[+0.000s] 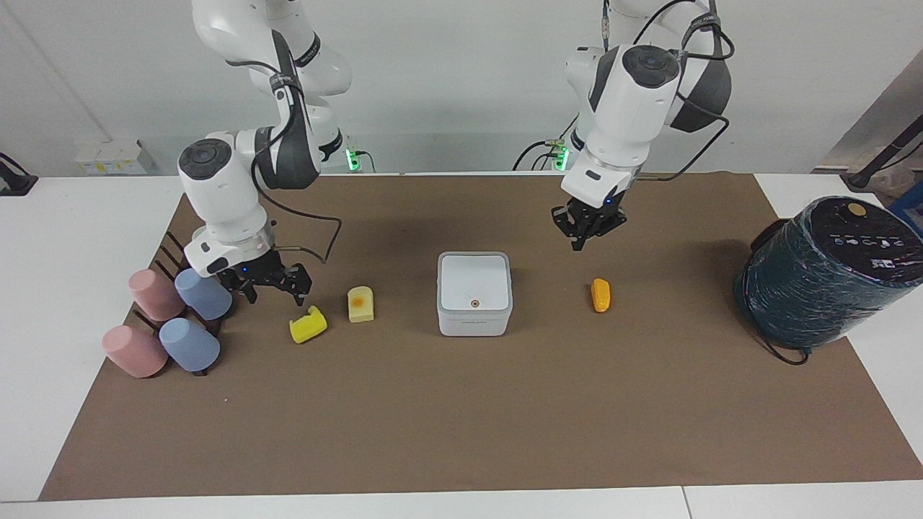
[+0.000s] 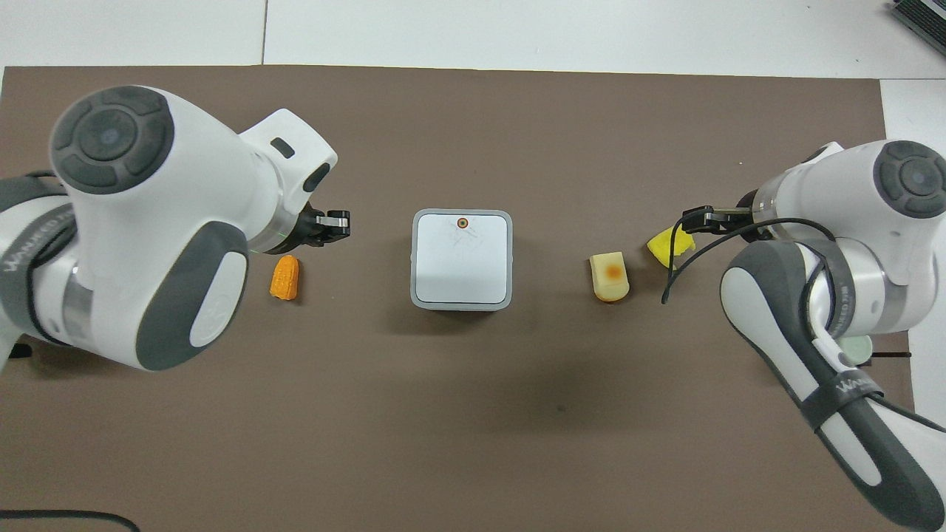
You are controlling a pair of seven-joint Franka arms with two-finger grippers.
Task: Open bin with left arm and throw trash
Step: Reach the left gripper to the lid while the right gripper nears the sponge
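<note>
The white bin (image 1: 474, 292) stands shut in the middle of the brown mat, also in the overhead view (image 2: 462, 258). The orange ribbed oblong (image 1: 600, 295) lies beside it toward the left arm's end. The pale yellow block (image 1: 360, 304) and the bright yellow chunk (image 1: 308, 325) lie toward the right arm's end. My left gripper (image 1: 585, 241) hangs over the mat between the bin and the oblong, touching neither. My right gripper (image 1: 274, 292) is open and empty, low over the mat between the cups and the yellow chunk.
A big dark teal wrapped cylinder (image 1: 822, 277) stands at the left arm's end of the mat. Pink (image 1: 155, 294) and blue (image 1: 203, 294) cups lie on a dark rack at the right arm's end. A green cup (image 2: 857, 347) peeks out under the right arm.
</note>
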